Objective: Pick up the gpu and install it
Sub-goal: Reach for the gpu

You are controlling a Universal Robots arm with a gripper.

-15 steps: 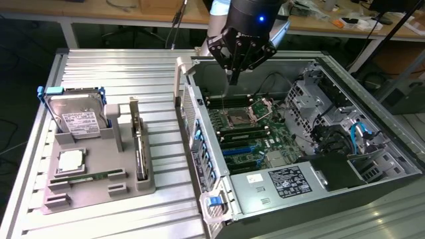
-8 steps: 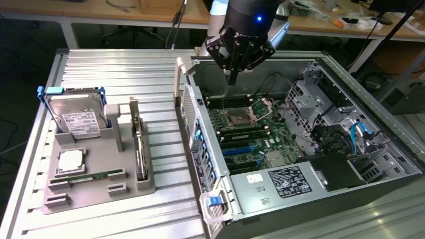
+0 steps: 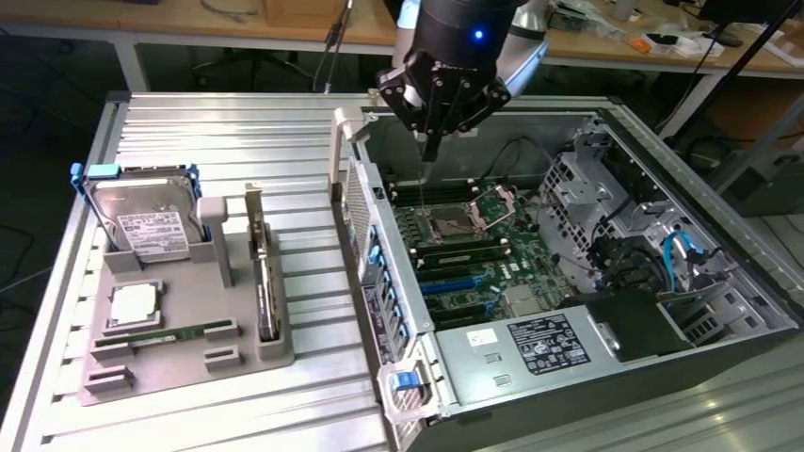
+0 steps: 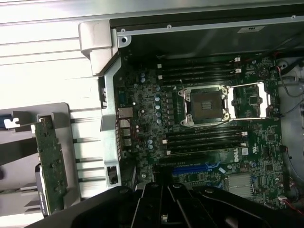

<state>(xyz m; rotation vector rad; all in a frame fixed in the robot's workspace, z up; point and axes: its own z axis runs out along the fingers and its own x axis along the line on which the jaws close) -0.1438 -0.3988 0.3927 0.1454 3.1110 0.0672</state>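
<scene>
The gpu (image 3: 262, 275) stands on edge in a slot of the grey holder (image 3: 188, 363) on the exterior view's left, a green card with a metal bracket end. The wrist view shows its green board (image 4: 50, 166) beside the case. My gripper (image 3: 430, 149) hangs above the open computer case (image 3: 364, 217), over the back part of the motherboard (image 3: 468, 256), well apart from the gpu. Its fingers are shut with nothing between them. In the wrist view the gripper (image 4: 164, 211) points down at the motherboard (image 4: 147, 109) near the blue card slot (image 4: 194, 168).
The holder also carries a silver hard drive (image 3: 149, 226), a narrow memory stick (image 3: 169, 334) and a small square part (image 3: 135, 306). Inside the case are the processor socket (image 4: 204, 105), memory slots, cables and drive cages (image 3: 590, 188). All rests on a ribbed metal table (image 3: 214, 122).
</scene>
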